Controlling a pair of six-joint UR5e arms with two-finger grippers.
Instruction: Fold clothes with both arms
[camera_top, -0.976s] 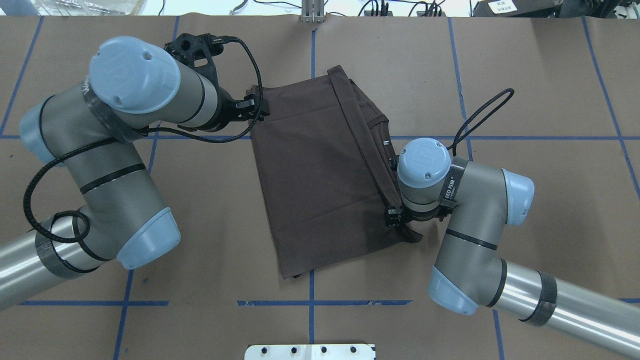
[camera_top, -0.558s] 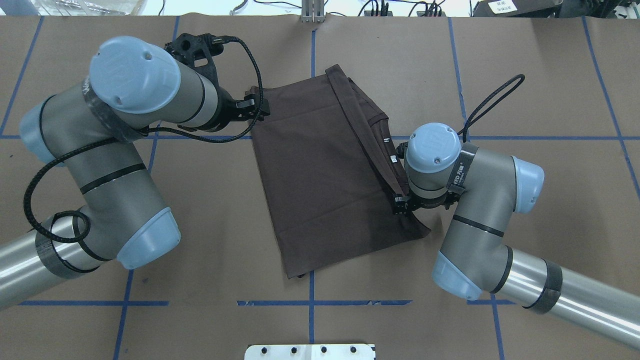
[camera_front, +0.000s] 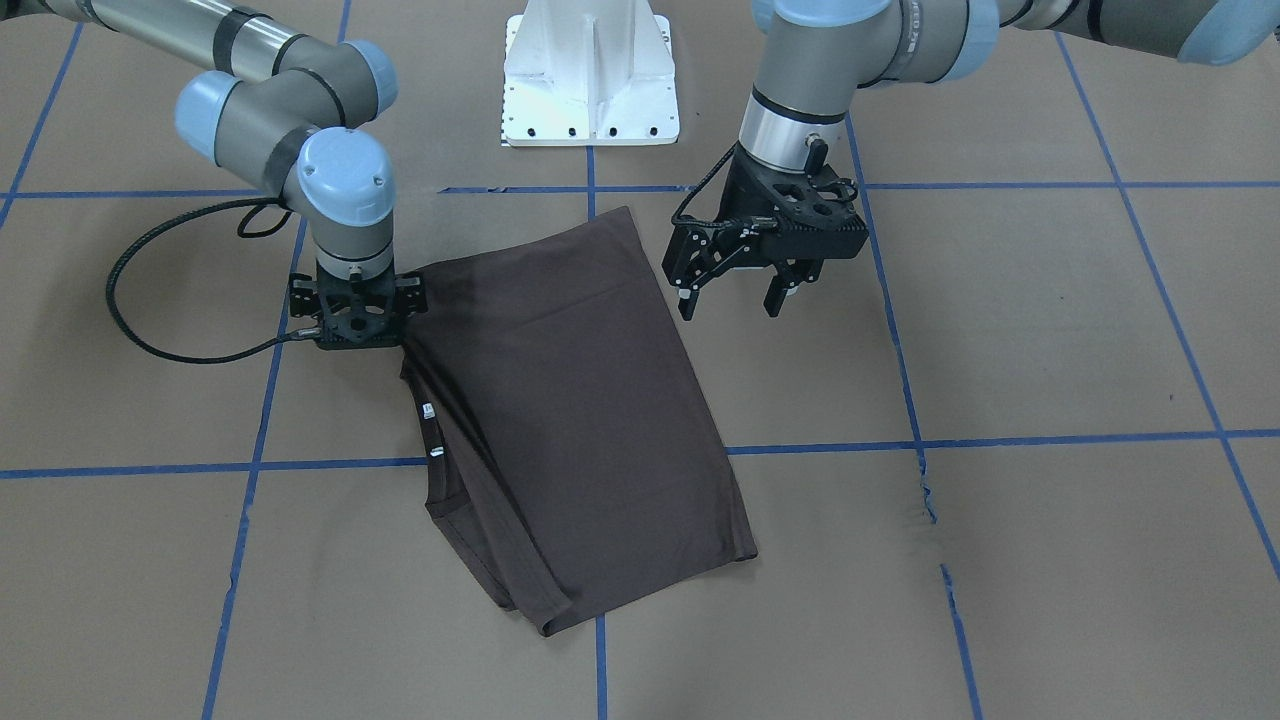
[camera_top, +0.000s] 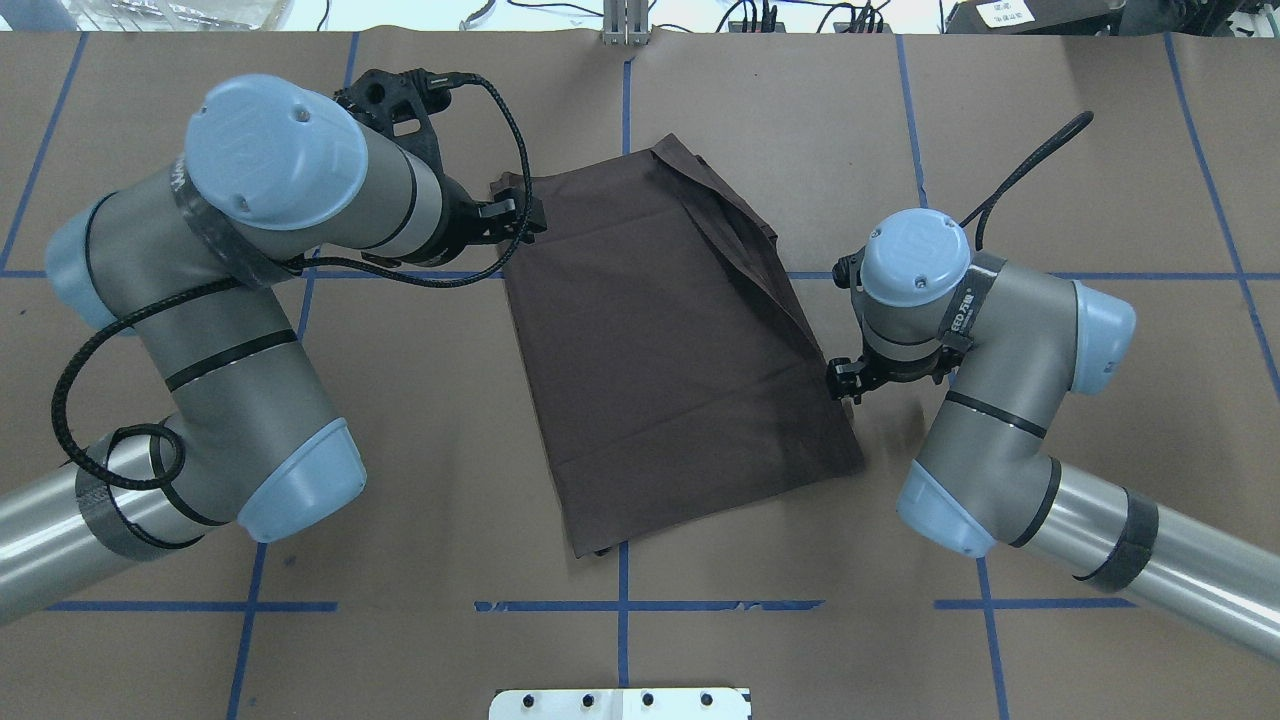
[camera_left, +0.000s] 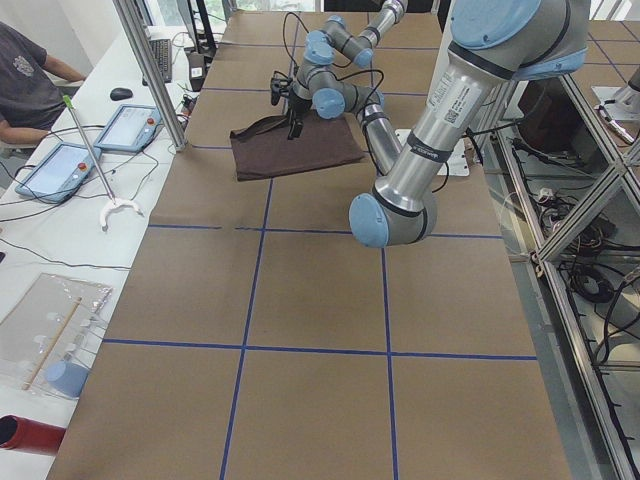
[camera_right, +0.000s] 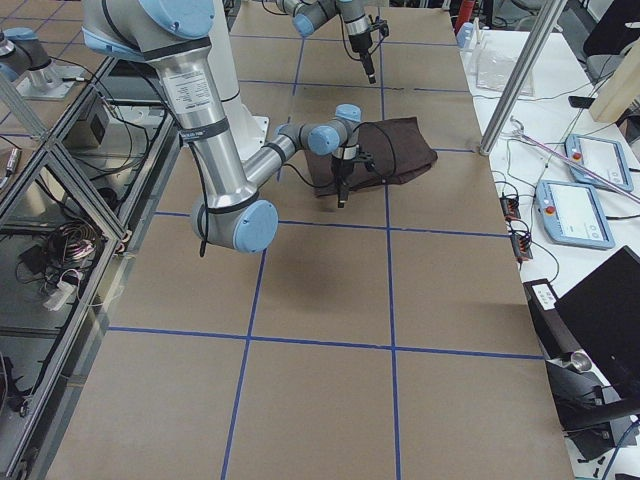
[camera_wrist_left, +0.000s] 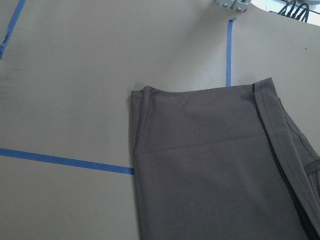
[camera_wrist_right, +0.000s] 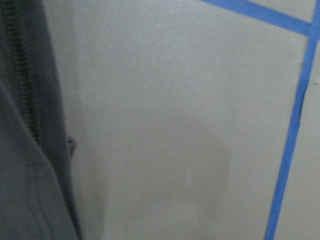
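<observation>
Overhead exterior, thin dark-brown T-shirt (camera_top: 660, 350), smooth, folded rectangular

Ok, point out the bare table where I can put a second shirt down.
Widest free patch: the table on the robot's left, outward of the open left gripper. Also free: the operators'-side strip beyond the T-shirt. Crowded: the centre, between left gripper and right gripper, toward the white pedestal.
</observation>
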